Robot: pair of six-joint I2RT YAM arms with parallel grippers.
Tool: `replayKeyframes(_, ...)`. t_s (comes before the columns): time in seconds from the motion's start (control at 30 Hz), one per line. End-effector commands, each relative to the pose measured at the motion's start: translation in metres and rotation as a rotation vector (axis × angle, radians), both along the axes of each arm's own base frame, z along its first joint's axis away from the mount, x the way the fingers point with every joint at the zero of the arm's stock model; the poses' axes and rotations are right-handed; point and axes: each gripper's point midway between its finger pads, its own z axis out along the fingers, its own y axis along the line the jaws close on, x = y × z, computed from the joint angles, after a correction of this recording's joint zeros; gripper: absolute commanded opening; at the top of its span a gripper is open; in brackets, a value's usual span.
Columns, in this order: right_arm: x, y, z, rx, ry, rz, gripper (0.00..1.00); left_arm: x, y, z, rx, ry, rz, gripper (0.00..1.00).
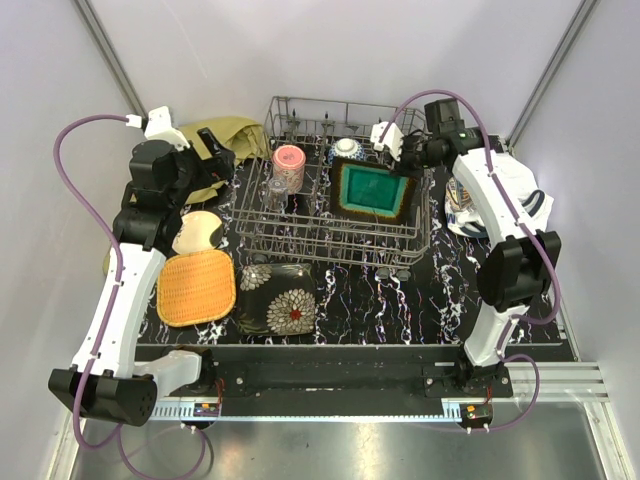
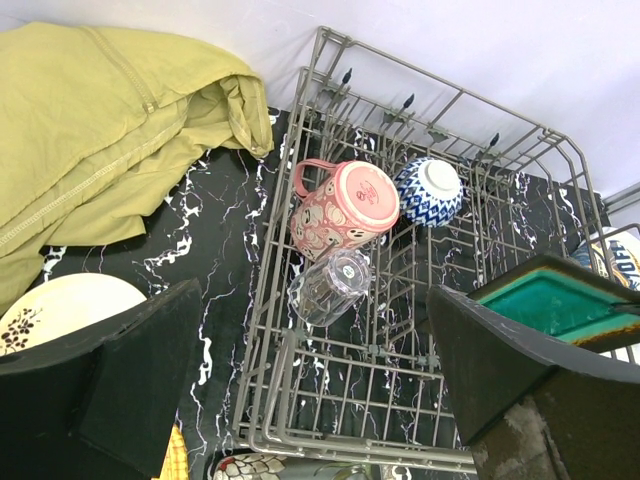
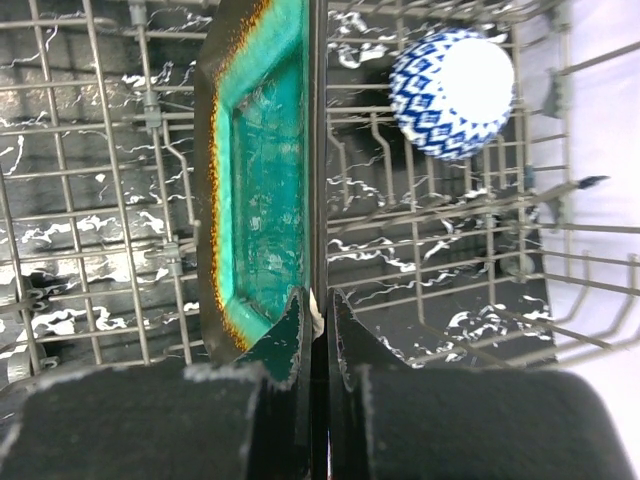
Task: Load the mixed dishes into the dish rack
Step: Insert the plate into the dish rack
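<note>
Right gripper point(image 3: 315, 300): jaws pinched closed on the rim of the teal square glazed plate point(image 3: 262, 180). The thin edge runs straight between the 2 fingers. The plate is held tilted over the right half of the large grey wire dish rack point(image 1: 320, 100). The edge grip presumably lets the plate slot between the upright tines without the fingers fouling the wires. Cannot tell whether its lower edge is seated.

Already in the rack, far-left area: pink patterned mug point(image 2: 345, 205), tilted, with the clear glass tumbler point(image 2: 330, 285) just beside it on the near side. Blue-and-white patterned bowl point(image 3: 452, 92) sits at the far side, apart from the plate.

Left gripper point(image 2: 310, 400): jaws spread wide, nothing between them. It hovers left of the rack, out of the right arm's way.

Not yet loaded, on the black marbled table point(image 1: 350, 300) left of and near the rack:
- cream round plate point(image 1: 200, 232)
- orange woven-look square plate point(image 1: 196, 287)
- dark floral plate point(image 1: 278, 298)

Olive-yellow cloth point(image 2: 100, 120) lies far left.

Judgement: the step in hand is seating the teal plate. Release only once the tines support it, or it may tip.
</note>
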Motion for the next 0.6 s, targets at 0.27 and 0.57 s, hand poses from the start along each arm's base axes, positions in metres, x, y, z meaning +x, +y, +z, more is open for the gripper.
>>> replayKeyframes(0.27,0.014,0.017,0.042,0.003,-0.158,0.013,0.00,-0.002,0.003,0.013,0.016,-0.062,-0.011,0.99)
replayKeyframes(0.57,0.013,0.021,0.042,0.049,-0.172,0.005,0.00,-0.001,0.003,0.012,0.003,-0.054,-0.008,0.99)
